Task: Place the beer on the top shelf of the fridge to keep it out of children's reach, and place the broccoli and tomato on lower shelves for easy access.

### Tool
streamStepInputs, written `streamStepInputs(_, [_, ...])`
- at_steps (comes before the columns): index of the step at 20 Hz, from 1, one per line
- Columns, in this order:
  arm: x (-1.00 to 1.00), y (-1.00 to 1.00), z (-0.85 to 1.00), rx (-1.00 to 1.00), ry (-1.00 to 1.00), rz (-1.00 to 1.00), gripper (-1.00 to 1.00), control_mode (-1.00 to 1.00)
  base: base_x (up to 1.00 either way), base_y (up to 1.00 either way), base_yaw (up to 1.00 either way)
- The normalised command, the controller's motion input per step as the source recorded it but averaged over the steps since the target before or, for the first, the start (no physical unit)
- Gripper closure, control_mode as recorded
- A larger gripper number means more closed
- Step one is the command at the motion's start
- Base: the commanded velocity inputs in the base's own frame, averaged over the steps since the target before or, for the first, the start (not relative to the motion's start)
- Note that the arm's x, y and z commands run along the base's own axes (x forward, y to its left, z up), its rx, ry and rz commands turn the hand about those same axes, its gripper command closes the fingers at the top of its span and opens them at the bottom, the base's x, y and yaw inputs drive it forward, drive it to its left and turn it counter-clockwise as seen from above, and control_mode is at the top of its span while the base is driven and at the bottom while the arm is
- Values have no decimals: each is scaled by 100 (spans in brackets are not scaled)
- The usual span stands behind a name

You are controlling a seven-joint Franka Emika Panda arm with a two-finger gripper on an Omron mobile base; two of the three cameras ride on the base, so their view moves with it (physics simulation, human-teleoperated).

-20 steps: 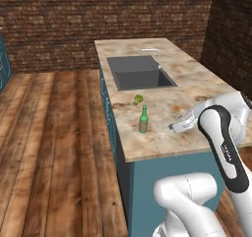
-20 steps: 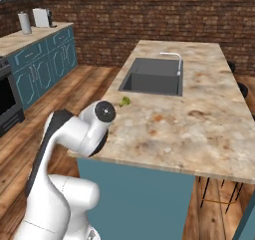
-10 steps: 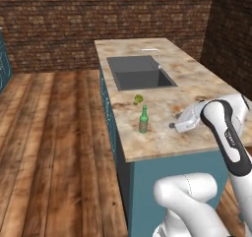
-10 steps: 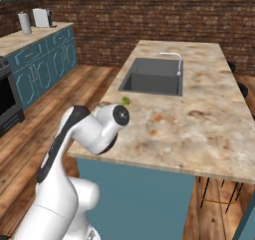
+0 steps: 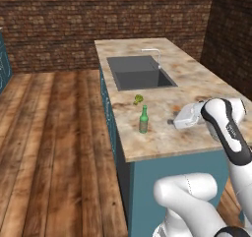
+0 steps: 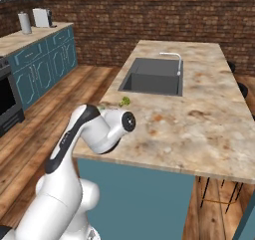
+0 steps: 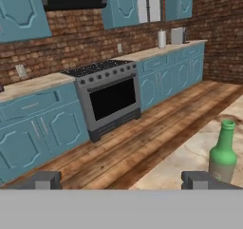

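The gripper [image 7: 121, 179] hangs level over the stone-topped island [image 5: 197, 83], its two dark fingertips [image 7: 42, 179] set wide apart with nothing between them. In the left base view the hand [image 5: 184, 117] points toward the island's left edge, with the beer [image 5: 143, 120] a short way ahead of it and not touched. The bottle stands upright near that edge of the counter. In the hand view the beer [image 7: 222, 153] rises just above the right-hand fingertip, off to the side of the gap rather than inside it.

Just beyond the bottle lies the broccoli [image 5: 139, 99], near the front corner of the sink [image 5: 139, 72]; the right base view shows the floret [image 6: 124, 101] beside the sink [image 6: 154, 77] as well. A faucet [image 5: 153, 55] stands at the sink's far right side.

Across the wooden floor [image 7: 156, 135], the hand view shows a grey stove [image 7: 108, 96] set among teal cabinets [image 7: 173, 70] against a brick wall [image 7: 80, 35].
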Motion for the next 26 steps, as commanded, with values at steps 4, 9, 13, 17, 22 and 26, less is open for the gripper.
streamStepInputs(4, [12,0,-2,10,-7,0,-100,-100,0,0,0])
streamStepInputs(9, [5,5,-5,3,-7,0,-100,-100,0,0,0])
streamStepInputs(13, [9,6,-8,0,-3,0,-100,-100,0,0,0])
streamStepInputs(17, [16,4,-5,0,0,0,-100,-100,0,0,0])
streamStepInputs(22, [24,0,-8,0,0,0,-100,-100,0,0,0])
streamStepInputs(26, [28,0,-16,0,0,0,-100,-100,0,0,0])
